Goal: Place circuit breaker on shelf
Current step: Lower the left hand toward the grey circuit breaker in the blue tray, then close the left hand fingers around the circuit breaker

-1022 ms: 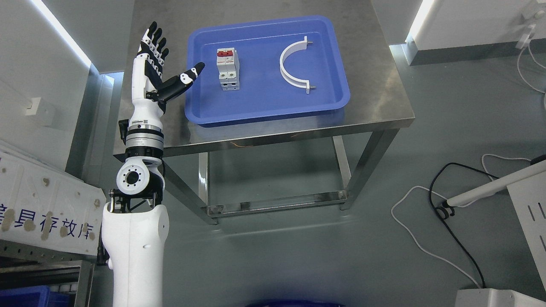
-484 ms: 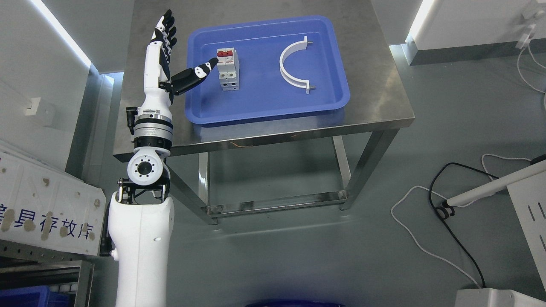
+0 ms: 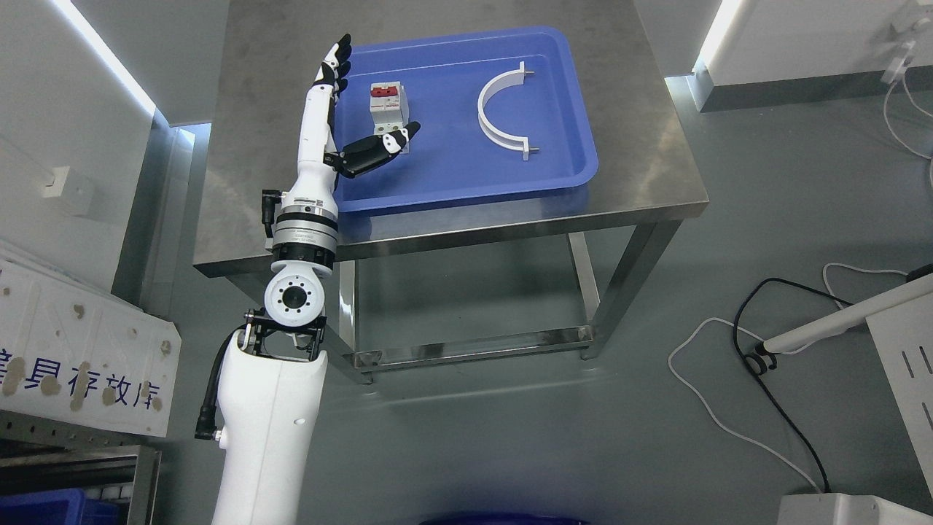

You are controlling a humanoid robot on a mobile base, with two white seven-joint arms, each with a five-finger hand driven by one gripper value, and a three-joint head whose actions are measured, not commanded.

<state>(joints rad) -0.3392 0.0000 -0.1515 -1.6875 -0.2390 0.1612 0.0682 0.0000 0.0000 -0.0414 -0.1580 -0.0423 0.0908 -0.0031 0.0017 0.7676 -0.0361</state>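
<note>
One circuit breaker [image 3: 388, 119] and one white curved clamp [image 3: 503, 111] lie apart in one blue tray [image 3: 466, 182] on the steel table [image 3: 656, 131]. One left robot hand [image 3: 350, 120], fingers spread and holding nothing, flanks the breaker, thumb at its lower end.

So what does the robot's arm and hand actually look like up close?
Only the left arm shows: a glossy white shell, a round white joint with a dark centre, silver and black rings at the wrist, a black cable beside it. The left hand is slim, white with black segments and fingertips.
</note>
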